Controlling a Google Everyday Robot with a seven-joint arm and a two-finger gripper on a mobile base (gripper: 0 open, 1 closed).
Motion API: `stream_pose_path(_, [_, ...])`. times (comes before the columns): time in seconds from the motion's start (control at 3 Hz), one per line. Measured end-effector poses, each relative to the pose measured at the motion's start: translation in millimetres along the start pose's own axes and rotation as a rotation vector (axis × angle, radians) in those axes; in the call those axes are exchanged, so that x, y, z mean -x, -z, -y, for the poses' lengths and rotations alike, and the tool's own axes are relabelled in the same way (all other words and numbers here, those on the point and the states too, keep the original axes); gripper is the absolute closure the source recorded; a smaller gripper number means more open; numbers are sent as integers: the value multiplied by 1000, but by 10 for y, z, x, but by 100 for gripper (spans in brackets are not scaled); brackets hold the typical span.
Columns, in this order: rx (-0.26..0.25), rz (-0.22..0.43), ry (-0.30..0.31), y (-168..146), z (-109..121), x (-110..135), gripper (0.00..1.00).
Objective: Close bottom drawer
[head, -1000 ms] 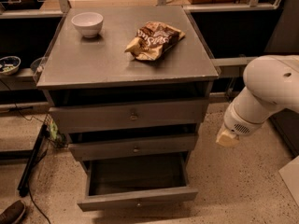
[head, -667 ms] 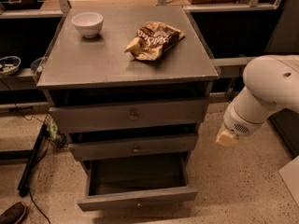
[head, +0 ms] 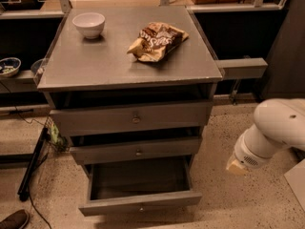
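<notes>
The bottom drawer (head: 140,203) is the lowest of three grey drawers in the cabinet. It is pulled far out, its inside is empty, and a small knob sits on its shallow front. The middle drawer (head: 137,150) and the top drawer (head: 133,118) stand slightly out. My white arm (head: 274,132) hangs to the right of the cabinet at the height of the lower drawers, apart from them. It ends in a tan gripper (head: 235,166). The gripper itself is in view, and its fingers are shut.
A white bowl (head: 89,24) and a crumpled snack bag (head: 157,41) lie on the cabinet top (head: 95,66). A dark pole and cables (head: 33,168) lie on the speckled floor at the left. A shoe tip (head: 13,219) shows at the bottom left. Shelving stands behind.
My arm has moved lower on the right side of the cabinet. The drawers and the things on top have not moved.
</notes>
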State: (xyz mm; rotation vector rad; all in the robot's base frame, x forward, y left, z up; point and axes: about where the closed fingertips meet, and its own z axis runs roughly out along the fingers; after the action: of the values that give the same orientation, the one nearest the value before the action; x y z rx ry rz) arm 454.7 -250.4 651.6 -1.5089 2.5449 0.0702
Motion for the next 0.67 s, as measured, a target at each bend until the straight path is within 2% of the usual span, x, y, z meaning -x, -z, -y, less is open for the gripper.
stream_pose_path(0.33, [29,6,-31,-534,-95,-315,100])
stream_pose_path(0.67, [103,21,-68,-1227,-194,-629,100])
